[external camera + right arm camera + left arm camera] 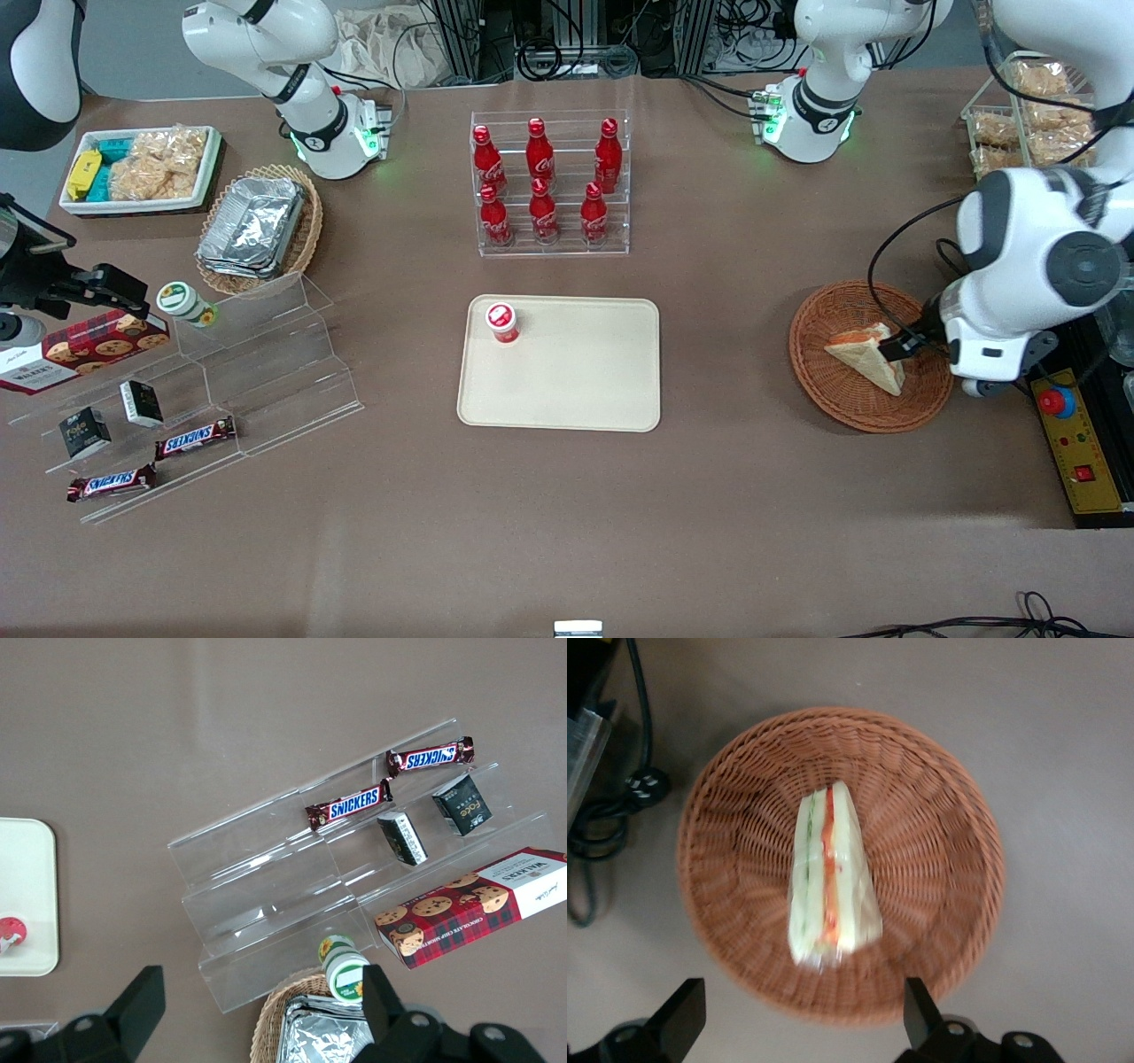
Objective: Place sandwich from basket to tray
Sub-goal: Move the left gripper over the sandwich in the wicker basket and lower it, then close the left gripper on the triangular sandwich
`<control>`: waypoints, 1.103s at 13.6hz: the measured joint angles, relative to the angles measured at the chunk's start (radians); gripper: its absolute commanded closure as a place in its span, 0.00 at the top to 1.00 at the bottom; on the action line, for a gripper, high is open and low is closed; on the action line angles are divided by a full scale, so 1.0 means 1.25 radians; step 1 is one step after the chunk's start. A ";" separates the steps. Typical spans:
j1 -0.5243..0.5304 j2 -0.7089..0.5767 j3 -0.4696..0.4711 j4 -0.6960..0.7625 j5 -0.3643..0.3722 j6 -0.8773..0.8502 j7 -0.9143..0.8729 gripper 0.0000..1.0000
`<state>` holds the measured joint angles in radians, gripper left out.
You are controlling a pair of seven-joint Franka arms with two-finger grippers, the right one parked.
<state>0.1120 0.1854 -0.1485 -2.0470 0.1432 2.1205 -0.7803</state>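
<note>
The sandwich [873,359], a pale bread wedge with red, orange and green filling, lies in the round reddish-brown wicker basket [811,354] toward the working arm's end of the table. In the left wrist view the sandwich [828,877] lies on its edge in the middle of the basket [939,842]. My left gripper [902,346] hovers above the basket, beside the sandwich, with its fingers [921,1014] open wide and empty; the gripper [802,1020] holds nothing. The beige tray [576,390] lies at the table's middle.
A small red-capped cup [502,322] stands on the tray's corner. A rack of red bottles [549,182] stands farther from the camera than the tray. A yellow control box [1074,443] and cables lie beside the basket. Acrylic steps with snacks [204,416] stand toward the parked arm's end.
</note>
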 measured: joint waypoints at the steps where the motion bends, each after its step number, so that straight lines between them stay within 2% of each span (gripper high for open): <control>1: 0.000 0.001 0.003 -0.053 0.006 0.075 -0.033 1.00; 4: 0.006 0.004 0.024 -0.127 0.010 0.162 -0.076 1.00; 9: 0.009 0.047 0.038 -0.131 0.010 0.194 -0.099 0.99; 10: 0.009 0.059 0.037 -0.131 0.010 0.206 -0.114 0.76; 11: 0.009 0.072 0.037 -0.131 0.010 0.216 -0.123 0.13; 12: 0.009 0.082 0.037 -0.131 0.010 0.224 -0.128 0.00; 15: 0.008 0.087 0.036 -0.120 0.010 0.226 -0.130 0.00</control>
<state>0.1225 0.2941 -0.1042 -2.1971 0.1556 2.4030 -0.9428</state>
